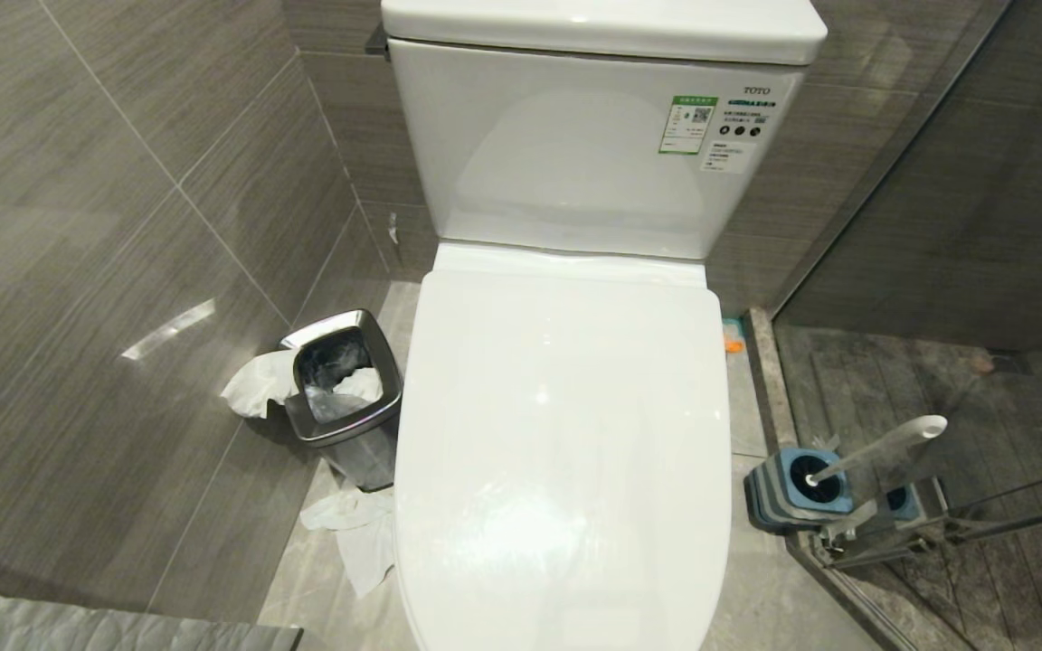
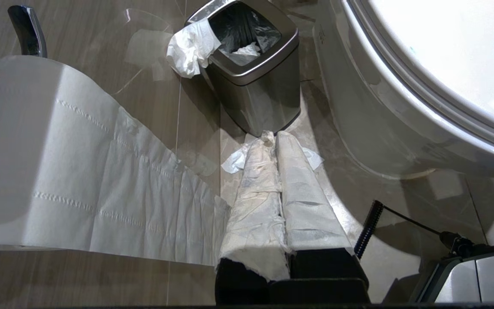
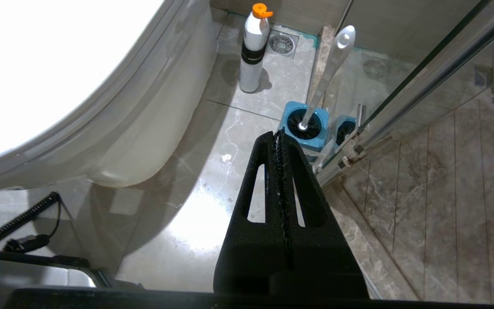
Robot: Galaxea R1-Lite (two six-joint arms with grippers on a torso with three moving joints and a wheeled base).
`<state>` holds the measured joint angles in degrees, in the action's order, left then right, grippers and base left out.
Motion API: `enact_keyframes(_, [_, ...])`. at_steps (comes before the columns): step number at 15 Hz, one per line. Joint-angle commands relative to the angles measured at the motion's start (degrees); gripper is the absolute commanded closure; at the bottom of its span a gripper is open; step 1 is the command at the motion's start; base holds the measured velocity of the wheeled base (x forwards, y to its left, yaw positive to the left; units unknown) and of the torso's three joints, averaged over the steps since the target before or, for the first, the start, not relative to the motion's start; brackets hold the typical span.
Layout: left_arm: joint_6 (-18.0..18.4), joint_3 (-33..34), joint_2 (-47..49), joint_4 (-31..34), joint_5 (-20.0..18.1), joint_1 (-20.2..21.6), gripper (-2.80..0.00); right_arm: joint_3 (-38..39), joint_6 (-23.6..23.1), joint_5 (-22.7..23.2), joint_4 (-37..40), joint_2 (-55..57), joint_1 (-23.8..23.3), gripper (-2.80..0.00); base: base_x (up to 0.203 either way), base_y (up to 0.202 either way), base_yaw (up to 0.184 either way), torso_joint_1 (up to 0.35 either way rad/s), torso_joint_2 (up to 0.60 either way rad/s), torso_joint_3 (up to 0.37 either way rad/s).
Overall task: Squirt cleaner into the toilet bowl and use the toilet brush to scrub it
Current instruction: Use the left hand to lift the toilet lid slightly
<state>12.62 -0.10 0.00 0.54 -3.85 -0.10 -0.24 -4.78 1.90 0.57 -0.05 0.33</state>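
White glossy ceramic is filling the middle of the head view: the toilet (image 1: pixel 566 380) is standing with its lid (image 1: pixel 566 434) down, so the toilet bowl itself is lying hidden under it, and no blue cleaner is showing anywhere on it. A cistern (image 1: pixel 593 136) with printed stickers is rising behind the lid against grey wall tiles.

On the floor at the robot's right, beside the toilet and against the glass shower screen (image 1: pixel 955 271), the toilet brush (image 1: pixel 883 448) is sitting in its square blue-and-grey holder (image 1: pixel 788 493); its slim pale grey handle is leaning toward the glass, ending in a rounded tip with a small hole, and its dark bristle head is sitting down in the holder. Further back on that side a white bottle with an orange cap (image 3: pixel 253 47) is standing upright near a floor drain (image 3: pixel 282 43).

At the robot's left a small steel waste bin (image 1: pixel 345 398) with a black liner is standing just beside the toilet, with crumpled tissue (image 1: pixel 254 384) hanging over its rim and more lying on the floor.

Neither arm is showing in the head view. The left gripper (image 2: pixel 275 137), its fingers wrapped in white tissue, is hanging closed and empty above the floor near the bin, beside a hanging sheet of toilet paper (image 2: pixel 79 171). The right gripper (image 3: pixel 278 139) is hanging with its black fingers pressed together, holding nothing, pointing toward the brush holder.
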Motion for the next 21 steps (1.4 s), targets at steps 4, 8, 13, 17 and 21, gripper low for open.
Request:
enact_keyframes(4, [-4.0,0.1,0.1,-0.2,0.3,0.0,0.00,-0.1,4.6,-1.3,0.0,0.0,0.0,0.00,0.000,0.000,0.000,0.000,0.00,0.000])
enact_keyframes(8, [-0.4,-7.8,0.3,1.0,-1.5,-0.1,0.00,-0.1,4.7,-1.3,0.1,0.0,0.0,0.00,0.000,0.000,0.000,0.000,0.00,0.000])
enact_keyframes(13, [5.6,-24.3,10.8,4.3,-7.0,0.0,0.00,-0.2,4.6,-1.2,0.5,0.0,0.0,0.00,0.000,0.000,0.000,0.000,0.00,0.000])
enact_keyframes(17, [7.3,-35.7,23.8,4.5,-7.0,0.2,0.00,-0.1,4.4,-1.1,0.3,0.0,0.0,0.00,0.000,0.000,0.000,0.000,0.00,0.000])
enact_keyframes(21, [8.9,-47.4,39.2,4.5,-6.8,0.3,0.00,-0.1,4.6,-1.2,0.2,0.0,0.0,0.00,0.000,0.000,0.000,0.000,0.00,0.000])
